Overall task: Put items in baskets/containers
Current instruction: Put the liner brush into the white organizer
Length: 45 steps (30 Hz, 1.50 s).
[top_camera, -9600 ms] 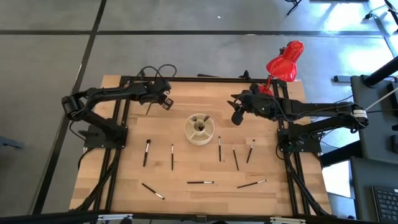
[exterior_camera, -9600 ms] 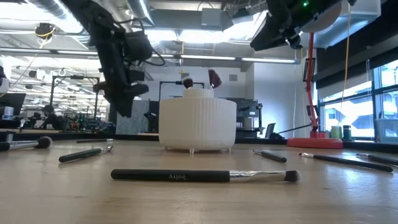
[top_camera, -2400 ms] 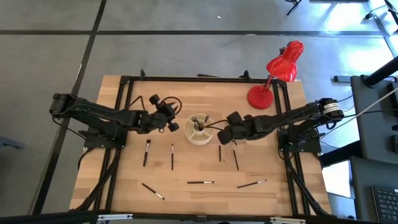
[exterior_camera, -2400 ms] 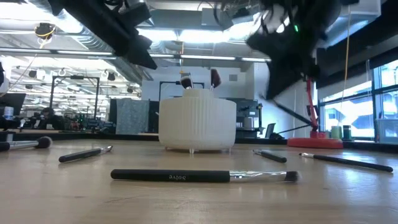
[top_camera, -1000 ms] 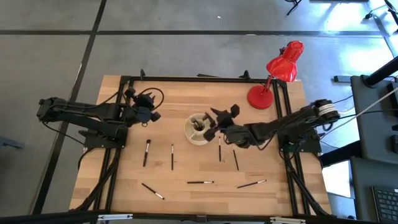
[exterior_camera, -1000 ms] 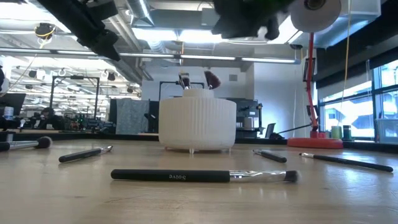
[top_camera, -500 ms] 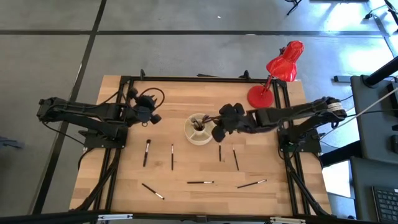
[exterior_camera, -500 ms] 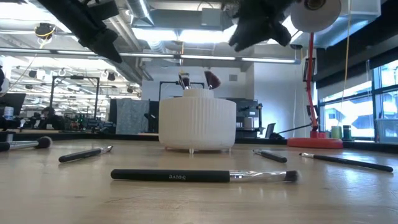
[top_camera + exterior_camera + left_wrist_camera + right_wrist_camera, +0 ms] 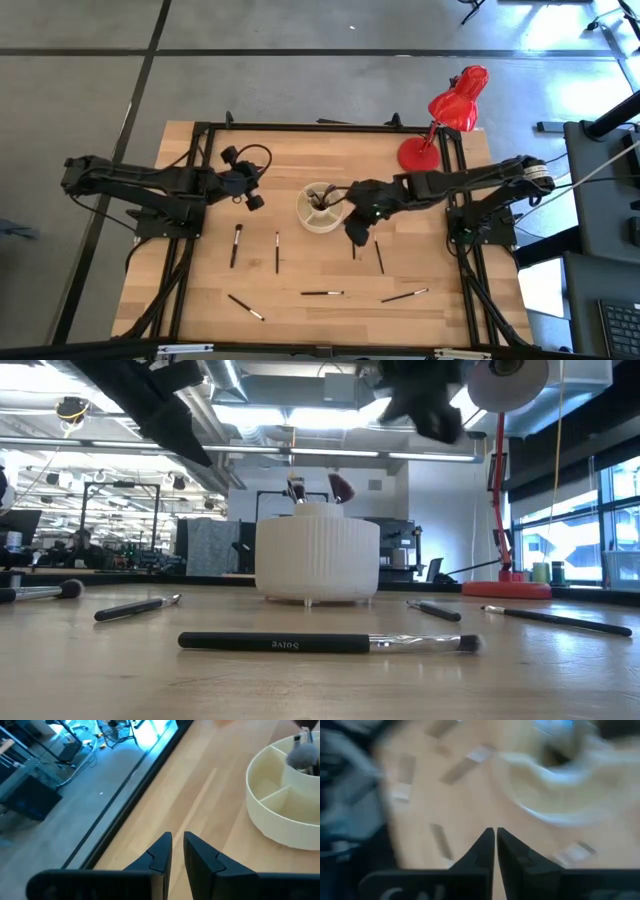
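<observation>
The round cream container (image 9: 320, 207) stands mid-table with its inner dividers showing (image 9: 285, 795). Brush tufts (image 9: 297, 488) stick up out of it. Several thin dark brushes lie flat on the wood: two left of the container (image 9: 237, 245), two right of it (image 9: 379, 255), and others near the front (image 9: 330, 643). My left gripper (image 9: 245, 180) hovers left of the container, its fingers (image 9: 175, 852) a narrow gap apart with nothing between them. My right gripper (image 9: 355, 212) hangs just right of the container, tipped down, shut and empty (image 9: 495, 845).
A red desk lamp stands on its round base (image 9: 420, 155) at the far right corner. Black frame rails (image 9: 200, 200) run along the table's sides. A cable loops above my left hand (image 9: 258, 152). Bare wood lies between the container and the far edge.
My right gripper has swung round beside the container's right rim and tipped downward; its end now hangs over the brushes right of the container. My left gripper has turned a good way and risen. One brush has gone from the table right of the container.
</observation>
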Each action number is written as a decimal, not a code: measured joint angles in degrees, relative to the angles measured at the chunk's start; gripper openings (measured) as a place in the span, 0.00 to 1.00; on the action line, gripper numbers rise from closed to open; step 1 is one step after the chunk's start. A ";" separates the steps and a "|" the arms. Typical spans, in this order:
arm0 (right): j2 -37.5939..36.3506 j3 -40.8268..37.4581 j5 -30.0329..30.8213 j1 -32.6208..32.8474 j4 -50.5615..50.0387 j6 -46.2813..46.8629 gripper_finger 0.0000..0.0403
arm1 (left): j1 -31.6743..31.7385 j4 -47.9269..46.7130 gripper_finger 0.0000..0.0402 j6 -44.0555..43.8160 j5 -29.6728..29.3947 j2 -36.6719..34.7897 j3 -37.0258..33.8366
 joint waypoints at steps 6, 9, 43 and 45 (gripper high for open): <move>0.05 0.04 1.60 -1.04 -9.20 8.53 0.02 | 0.00 0.58 0.09 0.95 0.34 0.46 0.00; 1.28 0.04 8.47 -1.85 -21.84 15.24 0.04 | 0.00 0.61 0.08 1.01 1.56 0.46 0.00; 20.50 -8.33 3.02 -2.83 -15.82 15.06 0.14 | 0.00 0.40 0.06 1.01 3.63 0.46 0.00; 20.50 -8.33 3.14 -2.83 -15.90 16.47 0.08 | 0.00 0.40 0.06 1.01 3.63 0.46 0.00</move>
